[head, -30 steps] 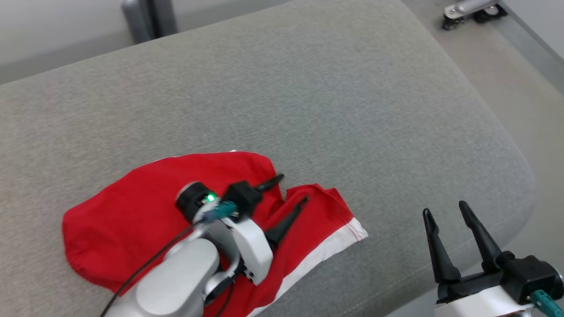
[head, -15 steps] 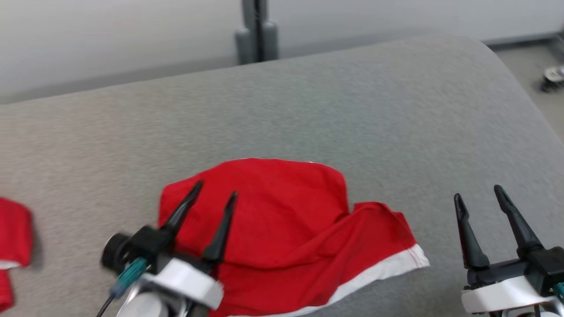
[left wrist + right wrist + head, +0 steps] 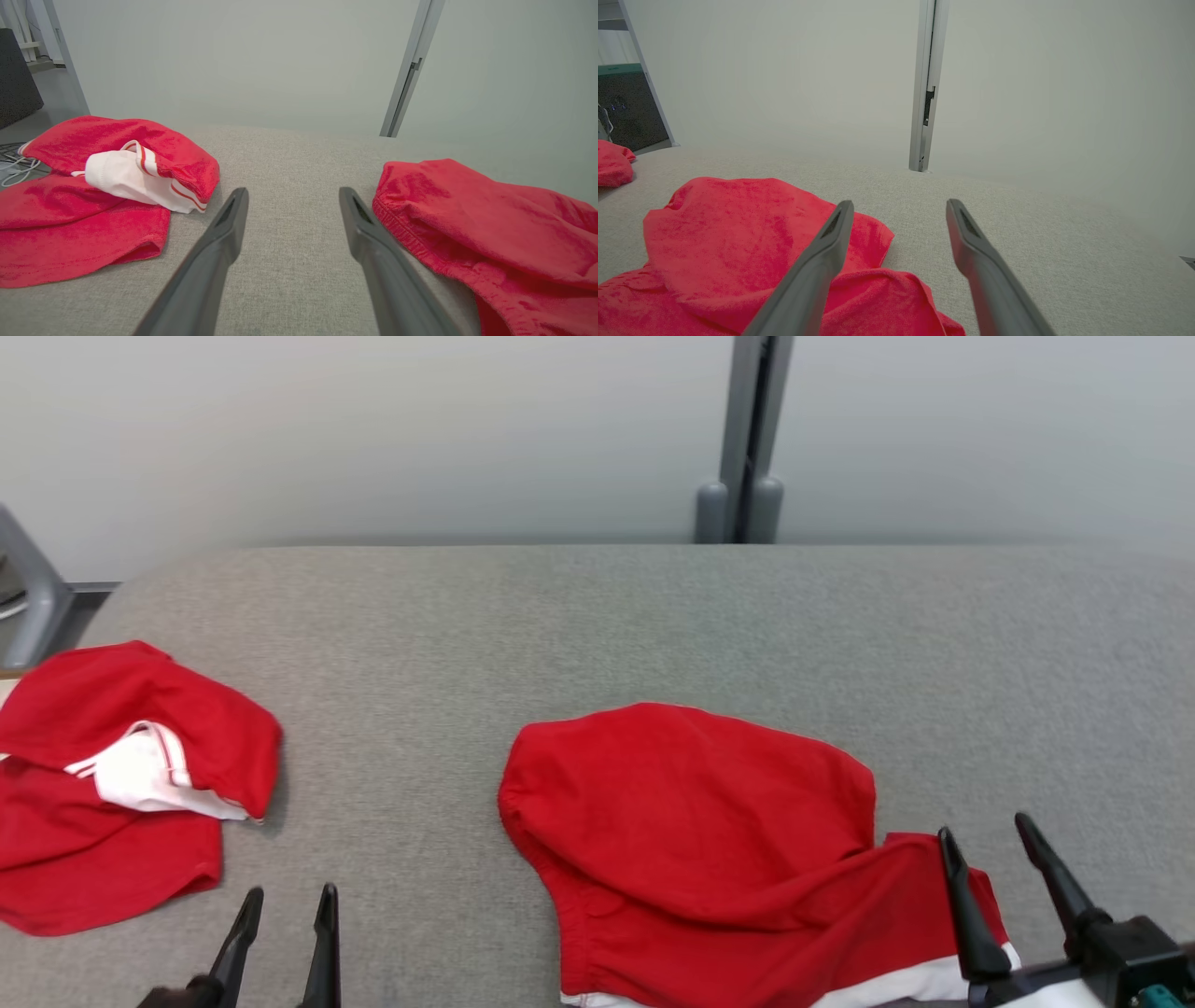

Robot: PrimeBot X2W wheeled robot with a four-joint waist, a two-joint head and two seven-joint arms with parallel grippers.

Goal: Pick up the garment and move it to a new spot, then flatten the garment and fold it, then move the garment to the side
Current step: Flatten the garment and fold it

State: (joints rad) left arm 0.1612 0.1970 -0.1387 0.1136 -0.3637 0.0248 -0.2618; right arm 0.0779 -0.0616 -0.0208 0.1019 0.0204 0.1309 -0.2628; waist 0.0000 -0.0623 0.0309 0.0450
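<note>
The garment point(image 3: 709, 840) is red with a white hem and lies crumpled on the grey cushion point(image 3: 597, 616), right of centre. My left gripper point(image 3: 288, 905) stands open at the lower left, apart from the garment, over bare cushion. In the left wrist view the left gripper point(image 3: 293, 192) holds nothing and the garment point(image 3: 490, 219) lies just right of its right finger. My right gripper point(image 3: 988, 835) is open above the garment's right end. In the right wrist view the right gripper point(image 3: 900, 203) is empty, with the garment point(image 3: 738, 233) under and left of its left finger.
A second red garment point(image 3: 112, 784) with a white inner part lies bunched at the cushion's left end, also the second garment point(image 3: 93, 210) in the left wrist view. A grey post point(image 3: 742, 439) and pale wall stand behind. A grey frame point(image 3: 28, 588) is at far left.
The head camera has swung left, bringing the second garment into view. My left gripper has drawn back off the garment to its left, open and empty. The right gripper stays open.
</note>
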